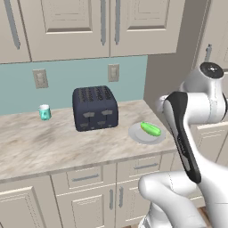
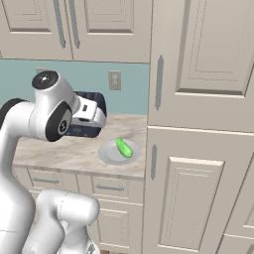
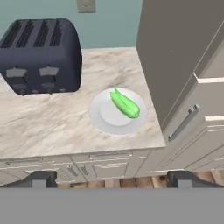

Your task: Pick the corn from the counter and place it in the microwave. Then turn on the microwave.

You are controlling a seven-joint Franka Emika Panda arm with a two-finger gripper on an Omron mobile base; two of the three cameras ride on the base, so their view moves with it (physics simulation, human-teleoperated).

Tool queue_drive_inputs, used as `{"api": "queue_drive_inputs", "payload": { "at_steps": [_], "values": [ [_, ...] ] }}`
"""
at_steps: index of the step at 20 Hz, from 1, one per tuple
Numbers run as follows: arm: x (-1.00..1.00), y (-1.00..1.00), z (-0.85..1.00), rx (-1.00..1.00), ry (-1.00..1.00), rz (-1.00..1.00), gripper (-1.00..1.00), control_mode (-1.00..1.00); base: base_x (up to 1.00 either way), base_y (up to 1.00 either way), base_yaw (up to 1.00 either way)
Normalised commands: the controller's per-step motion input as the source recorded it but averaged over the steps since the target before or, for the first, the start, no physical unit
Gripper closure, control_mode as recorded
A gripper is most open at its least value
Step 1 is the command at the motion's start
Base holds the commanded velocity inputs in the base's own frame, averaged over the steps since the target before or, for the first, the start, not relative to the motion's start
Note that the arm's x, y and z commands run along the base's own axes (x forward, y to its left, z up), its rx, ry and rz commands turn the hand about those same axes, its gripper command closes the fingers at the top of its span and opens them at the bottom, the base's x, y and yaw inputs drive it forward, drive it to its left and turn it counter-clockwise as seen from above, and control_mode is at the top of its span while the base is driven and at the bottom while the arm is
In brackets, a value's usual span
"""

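Observation:
The corn [image 1: 150, 129] [image 2: 123, 148] [image 3: 125, 104], a small bright green cob, lies on a round grey plate [image 1: 136, 135] [image 2: 106, 155] [image 3: 98, 119] at the right end of the beige marbled counter [image 1: 53, 142] [image 2: 64, 149] [image 3: 57, 118]. My gripper [image 3: 113, 179] hangs above and in front of the counter edge, well short of the corn. Its two dark fingertips [image 3: 43, 178] stand far apart with nothing between them. The microwave is out of view.
A dark four-slot toaster [image 1: 95, 108] [image 3: 41, 57] stands left of the plate against the teal wall. A small teal cup [image 1: 44, 112] sits further left. A tall cream cabinet [image 2: 198, 149] [image 3: 175, 52] walls off the counter's right end, close to the plate.

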Motion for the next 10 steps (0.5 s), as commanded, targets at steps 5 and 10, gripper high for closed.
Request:
{"api": "queue_drive_inputs", "payload": {
  "at_steps": [5,10],
  "values": [
    [0.04,0.01,-0.14,-0.06,0.03,0.06,-1.00,-1.00,0.00,0.00,0.00],
    [0.00,0.00,-0.15,-0.07,0.02,0.03,-1.00,-1.00,0.00,0.00,0.00]
  ]
}}
